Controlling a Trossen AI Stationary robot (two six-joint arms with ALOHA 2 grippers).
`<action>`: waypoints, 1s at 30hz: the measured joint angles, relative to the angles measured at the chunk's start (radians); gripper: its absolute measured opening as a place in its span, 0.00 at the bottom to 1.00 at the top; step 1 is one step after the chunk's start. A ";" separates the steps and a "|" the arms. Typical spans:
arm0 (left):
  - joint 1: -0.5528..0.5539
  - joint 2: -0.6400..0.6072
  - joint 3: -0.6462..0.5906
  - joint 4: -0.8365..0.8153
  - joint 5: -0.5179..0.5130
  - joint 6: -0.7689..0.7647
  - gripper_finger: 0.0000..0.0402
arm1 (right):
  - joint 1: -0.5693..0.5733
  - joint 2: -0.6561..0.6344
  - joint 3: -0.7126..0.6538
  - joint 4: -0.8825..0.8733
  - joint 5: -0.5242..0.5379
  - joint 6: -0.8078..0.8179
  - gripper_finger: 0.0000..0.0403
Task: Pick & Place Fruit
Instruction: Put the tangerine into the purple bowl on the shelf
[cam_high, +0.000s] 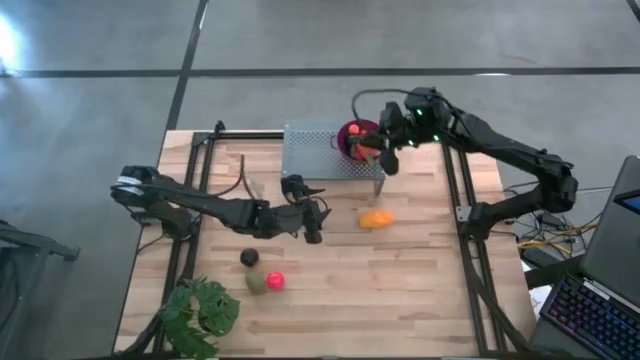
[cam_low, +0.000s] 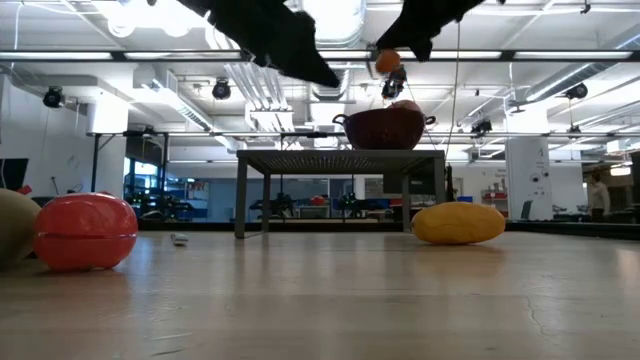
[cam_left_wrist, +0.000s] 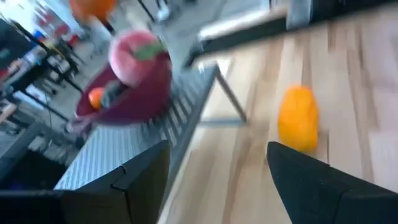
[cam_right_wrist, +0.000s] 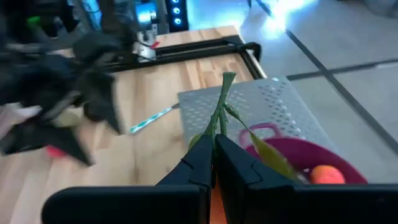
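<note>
My right gripper (cam_high: 385, 152) is shut on the green stalks of a small orange fruit (cam_low: 388, 62), above the purple bowl (cam_high: 356, 138). The bowl stands on a grey perforated stand (cam_high: 318, 150) and holds a pink ball (cam_left_wrist: 133, 53) and an orange bit (cam_right_wrist: 324, 174). My left gripper (cam_high: 311, 222) hangs open over the table's middle, left of the elongated orange piece (cam_high: 375, 218), which lies on the wood. A dark ball (cam_high: 249, 258), an olive-green piece (cam_high: 257, 283) and a red ball (cam_high: 275, 281) lie near the table's near edge. My right gripper pinches the green stalks of the small orange fruit between its two shut fingers (cam_right_wrist: 198, 163), coming from above and slanting toward the table's left. The green stalks (cam_right_wrist: 221, 115) stick out past the fingertips. The orange body (cam_low: 388, 62) is lifted clear above the bowl.
A leafy green plant (cam_high: 200, 310) sits at the near left corner. A thin pale stick (cam_right_wrist: 151, 118) lies on the wood left of the stand. Black frame rails (cam_high: 470, 250) run along both table sides. Bare wood lies between the orange piece and the near edge.
</note>
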 joint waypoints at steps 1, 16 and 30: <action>0.000 -0.006 -0.020 0.059 0.000 0.013 0.68 | -0.015 0.024 0.012 0.000 -0.001 0.001 0.02; 0.000 -0.014 -0.071 0.197 -0.002 0.008 0.68 | -0.135 0.274 0.229 -0.010 0.045 0.094 0.02; 0.001 -0.023 -0.066 0.172 -0.007 0.019 0.68 | -0.164 0.320 0.211 -0.066 0.086 0.096 0.02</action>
